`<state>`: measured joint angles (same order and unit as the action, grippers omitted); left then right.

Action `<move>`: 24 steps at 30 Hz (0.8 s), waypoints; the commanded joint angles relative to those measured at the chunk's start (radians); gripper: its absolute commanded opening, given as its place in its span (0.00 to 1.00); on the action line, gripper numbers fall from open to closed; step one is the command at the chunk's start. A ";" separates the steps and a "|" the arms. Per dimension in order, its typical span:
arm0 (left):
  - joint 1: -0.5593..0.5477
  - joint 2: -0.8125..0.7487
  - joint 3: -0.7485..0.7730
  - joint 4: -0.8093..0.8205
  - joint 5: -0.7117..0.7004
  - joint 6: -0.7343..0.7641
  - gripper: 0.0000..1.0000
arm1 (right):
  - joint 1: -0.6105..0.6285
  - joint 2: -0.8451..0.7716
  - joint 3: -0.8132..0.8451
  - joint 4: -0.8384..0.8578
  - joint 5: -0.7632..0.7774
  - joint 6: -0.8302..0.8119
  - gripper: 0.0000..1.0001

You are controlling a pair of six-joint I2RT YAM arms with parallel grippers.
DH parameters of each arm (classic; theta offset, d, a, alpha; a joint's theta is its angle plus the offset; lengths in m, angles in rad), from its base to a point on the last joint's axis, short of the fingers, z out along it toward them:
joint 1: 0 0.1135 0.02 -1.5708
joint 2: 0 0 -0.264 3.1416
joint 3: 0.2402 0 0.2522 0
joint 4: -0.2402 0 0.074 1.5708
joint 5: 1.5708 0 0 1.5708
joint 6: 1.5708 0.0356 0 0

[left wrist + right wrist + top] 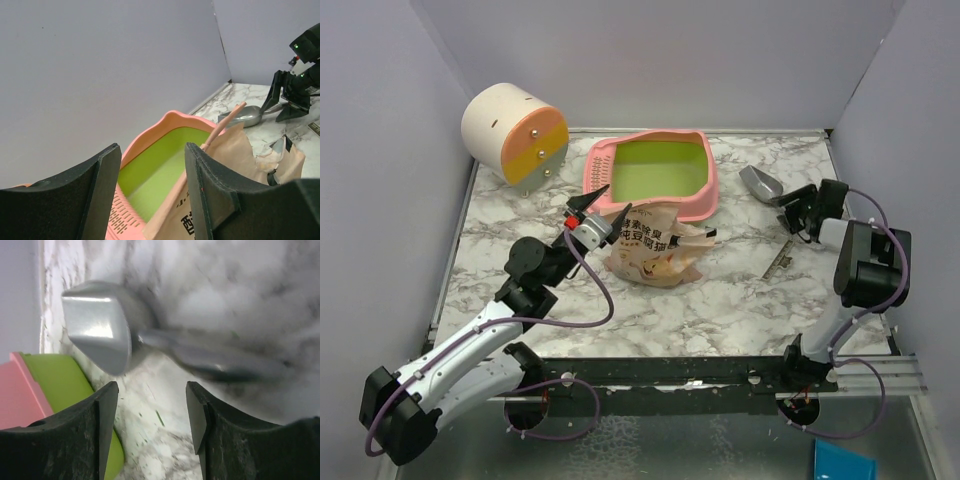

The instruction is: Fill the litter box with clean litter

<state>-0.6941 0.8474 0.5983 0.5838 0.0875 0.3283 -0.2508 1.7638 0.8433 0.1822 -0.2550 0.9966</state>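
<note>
The litter box is a pink tray with a lime-green basin and a slotted sieve end, at the back centre of the table. The basin shows bare green in the left wrist view. No clean litter granules show in any view. A beige printed pouch leans against the box's near rim. My left gripper is open and empty, just left of the pouch's top, fingers either side of the pouch edge. My right gripper is open and empty, just short of the grey scoop, whose handle lies across its view.
A cream-and-orange cylinder lies at the back left. The grey scoop lies right of the box. A thin metal strip lies near the right arm. Grey walls close three sides.
</note>
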 commanded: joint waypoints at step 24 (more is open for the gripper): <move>-0.003 -0.005 0.041 -0.031 -0.012 -0.015 0.57 | 0.062 0.282 0.470 -0.304 0.104 -0.283 0.10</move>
<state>-0.6941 0.8406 0.6003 0.5484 0.0616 0.3260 -0.2054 2.0312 1.3277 -0.1299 -0.1680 0.7456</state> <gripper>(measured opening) 0.566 0.253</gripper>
